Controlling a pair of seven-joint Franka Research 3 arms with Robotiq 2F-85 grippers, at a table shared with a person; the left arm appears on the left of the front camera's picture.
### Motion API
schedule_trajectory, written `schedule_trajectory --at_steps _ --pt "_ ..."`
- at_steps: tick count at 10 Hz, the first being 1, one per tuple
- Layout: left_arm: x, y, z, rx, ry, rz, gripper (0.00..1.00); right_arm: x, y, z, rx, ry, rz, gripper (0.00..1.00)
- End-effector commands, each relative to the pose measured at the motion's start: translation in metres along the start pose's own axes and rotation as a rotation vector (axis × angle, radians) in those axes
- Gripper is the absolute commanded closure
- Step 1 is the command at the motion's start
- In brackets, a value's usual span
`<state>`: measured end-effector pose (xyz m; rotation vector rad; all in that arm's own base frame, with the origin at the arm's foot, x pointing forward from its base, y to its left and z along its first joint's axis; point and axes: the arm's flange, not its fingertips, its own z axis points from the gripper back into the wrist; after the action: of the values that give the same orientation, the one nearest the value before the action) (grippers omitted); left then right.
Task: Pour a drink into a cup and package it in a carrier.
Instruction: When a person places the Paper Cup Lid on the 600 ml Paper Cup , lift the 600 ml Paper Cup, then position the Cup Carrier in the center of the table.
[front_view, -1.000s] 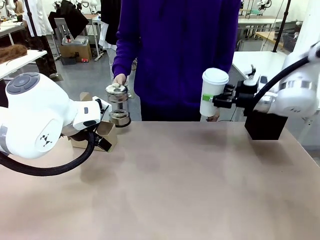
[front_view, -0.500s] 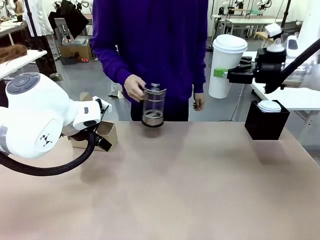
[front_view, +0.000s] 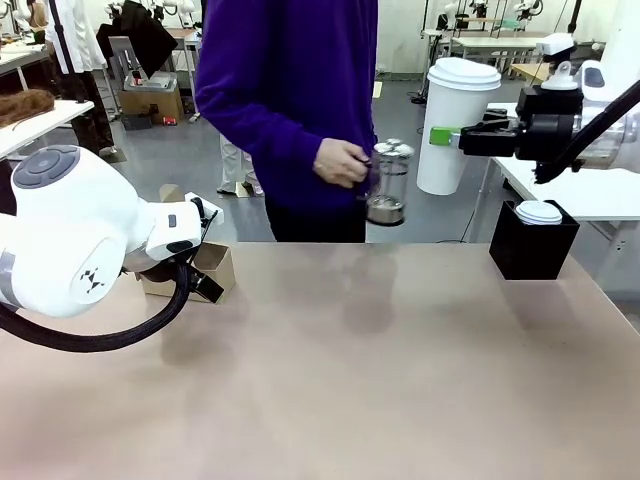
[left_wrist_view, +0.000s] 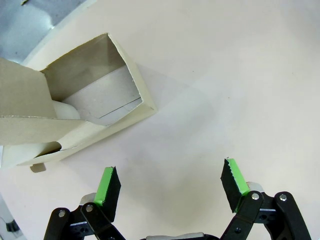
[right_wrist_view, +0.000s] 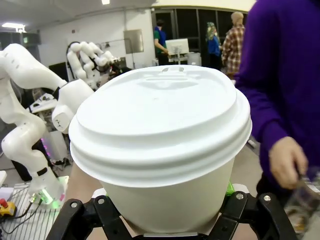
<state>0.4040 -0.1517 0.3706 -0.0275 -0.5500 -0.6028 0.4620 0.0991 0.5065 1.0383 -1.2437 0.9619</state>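
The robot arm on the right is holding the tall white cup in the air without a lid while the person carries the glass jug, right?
Not quite: the cup wears a white domed lid, plain in the right wrist view. Otherwise yes: the right gripper holds it aloft and the person's hand carries the glass jug.

White left arm (front_view: 70, 240), black pincer (left_wrist_view: 170, 175), green pads (left_wrist_view: 106, 186).

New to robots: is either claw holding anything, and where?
The right gripper clamps the lidded cup by its side wall, below the lid. The left gripper is open, empty.
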Motion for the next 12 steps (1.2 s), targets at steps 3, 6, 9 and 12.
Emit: schedule_trajectory --at_steps 3,6,9,12 --pt "-0.0005 0.0002 0.0002 -0.001 0.0 0.001 0.0 0.0063 0.0024 0.0006 -0.016 0.004 0.03 0.2" --pt "-0.0005 0.0002 0.0002 -0.001 0.0 0.001 0.0 0.0063 0.0024 0.0006 -0.016 0.004 0.03 0.2" --pt "-0.0005 0.0002 0.0002 -0.001 0.0 0.001 0.0 0.0063 0.0024 0.0006 -0.016 0.004 0.03 0.2" --pt "0.0 0.0 0.0 0.0 0.0 0.0 0.0 0.0063 0.0024 0.0006 -0.016 0.004 0.03 0.2"
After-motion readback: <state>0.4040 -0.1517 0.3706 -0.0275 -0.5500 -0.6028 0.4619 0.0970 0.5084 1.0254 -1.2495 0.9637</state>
